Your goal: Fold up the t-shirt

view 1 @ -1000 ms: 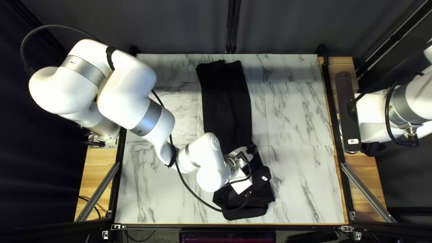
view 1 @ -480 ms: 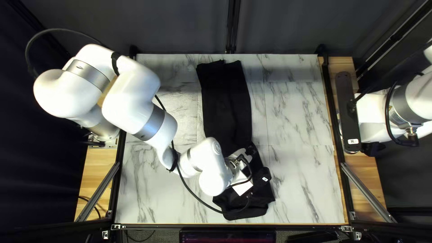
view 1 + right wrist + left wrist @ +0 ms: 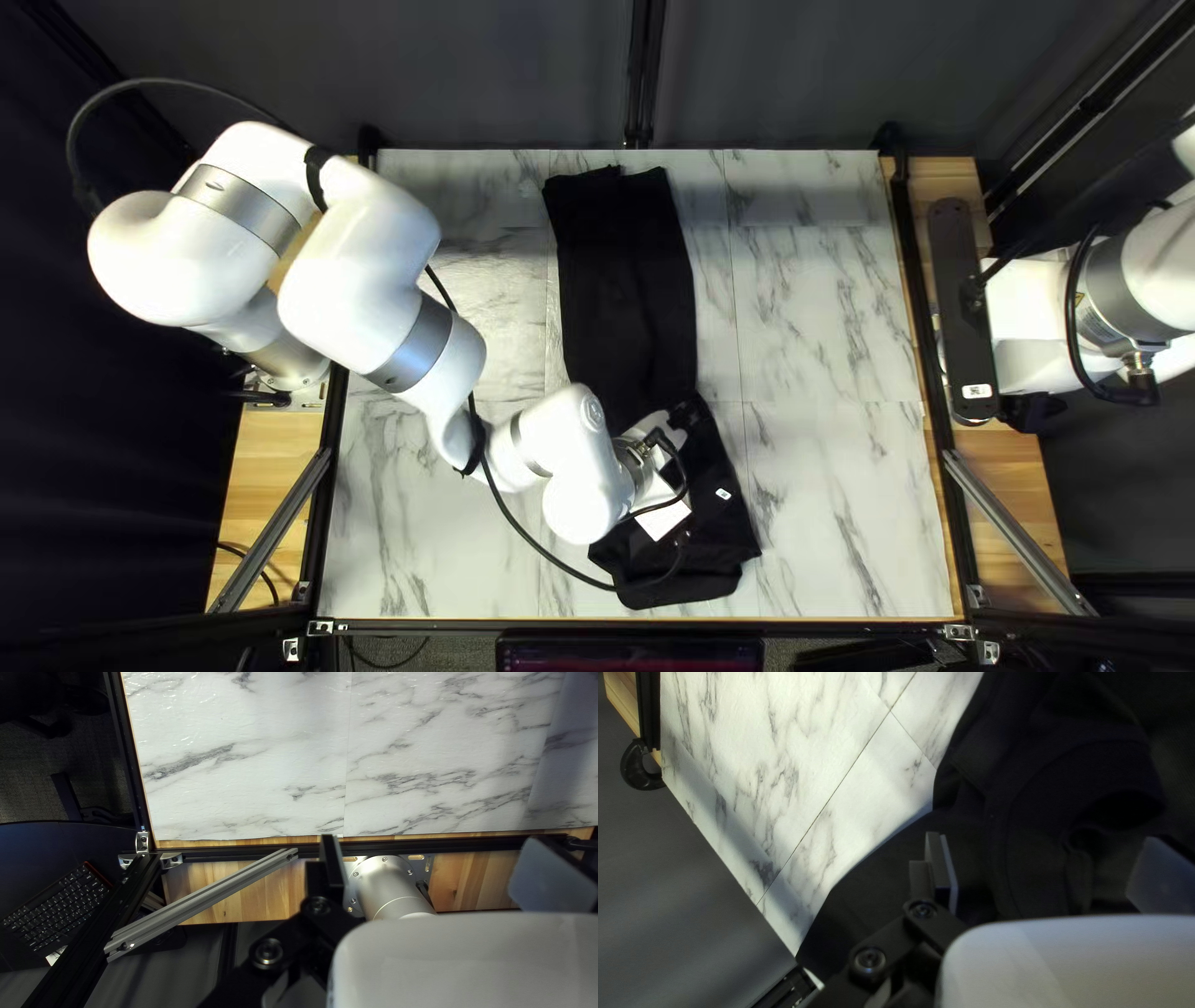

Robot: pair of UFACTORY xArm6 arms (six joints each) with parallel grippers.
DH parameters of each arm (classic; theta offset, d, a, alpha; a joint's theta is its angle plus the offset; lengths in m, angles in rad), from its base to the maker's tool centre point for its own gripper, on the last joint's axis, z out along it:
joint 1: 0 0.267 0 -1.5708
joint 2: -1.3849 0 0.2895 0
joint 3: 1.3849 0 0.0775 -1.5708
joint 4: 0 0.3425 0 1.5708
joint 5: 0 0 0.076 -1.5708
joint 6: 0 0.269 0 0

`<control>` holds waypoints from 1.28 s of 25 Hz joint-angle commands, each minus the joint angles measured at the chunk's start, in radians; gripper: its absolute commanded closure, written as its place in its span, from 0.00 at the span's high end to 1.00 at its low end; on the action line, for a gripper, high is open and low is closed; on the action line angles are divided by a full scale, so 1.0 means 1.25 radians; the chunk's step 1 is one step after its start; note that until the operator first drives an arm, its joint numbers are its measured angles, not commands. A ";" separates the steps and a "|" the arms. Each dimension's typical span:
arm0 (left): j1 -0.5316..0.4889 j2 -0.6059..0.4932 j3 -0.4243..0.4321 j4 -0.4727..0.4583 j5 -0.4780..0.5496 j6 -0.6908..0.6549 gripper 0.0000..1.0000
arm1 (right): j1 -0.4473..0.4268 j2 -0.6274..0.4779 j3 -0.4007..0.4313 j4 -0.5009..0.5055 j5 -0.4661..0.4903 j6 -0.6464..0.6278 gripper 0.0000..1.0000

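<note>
Black T-shirt (image 3: 626,280), likely light and floppy.
Left gripper (image 3: 1047,852), right gripper (image 3: 436,852): fingers apart; an outer edge should pinch best.

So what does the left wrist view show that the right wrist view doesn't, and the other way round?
Only the left wrist view shows the black shirt, spread beneath the open left tool. Only the right wrist view shows a keyboard, a grey metal strut, a round silver arm base and the open right tool. Both show the marble-patterned tabletop and wood along an edge of it.
</note>
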 commanded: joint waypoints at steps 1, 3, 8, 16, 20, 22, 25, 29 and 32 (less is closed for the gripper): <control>0.008 0.005 -0.004 0.002 -0.002 0.000 1.00 | 0.000 0.000 0.000 0.000 0.000 0.000 1.00; 0.012 0.010 -0.014 -0.001 0.001 0.009 1.00 | 0.000 0.000 0.000 0.000 0.000 0.000 1.00; 0.021 0.028 -0.051 -0.010 -0.002 0.036 1.00 | 0.000 0.000 0.000 0.000 0.000 0.000 1.00; 0.028 0.035 -0.068 -0.009 -0.013 0.057 1.00 | 0.000 0.000 0.000 0.000 0.000 0.000 1.00; 0.031 0.011 -0.034 -0.002 -0.007 0.048 1.00 | 0.000 0.000 0.000 0.000 0.000 0.000 1.00; 0.029 -0.001 -0.021 -0.001 0.002 0.045 1.00 | 0.000 0.000 0.000 0.000 0.000 0.000 1.00; 0.028 -0.009 -0.013 0.001 0.013 0.042 1.00 | 0.000 0.000 0.000 0.000 0.000 0.000 1.00; 0.027 -0.007 -0.019 -0.001 0.023 0.047 0.99 | 0.000 0.000 0.000 0.000 0.000 0.000 1.00; 0.025 -0.008 -0.017 -0.005 0.030 0.047 0.95 | 0.000 0.000 0.000 0.000 0.000 0.000 1.00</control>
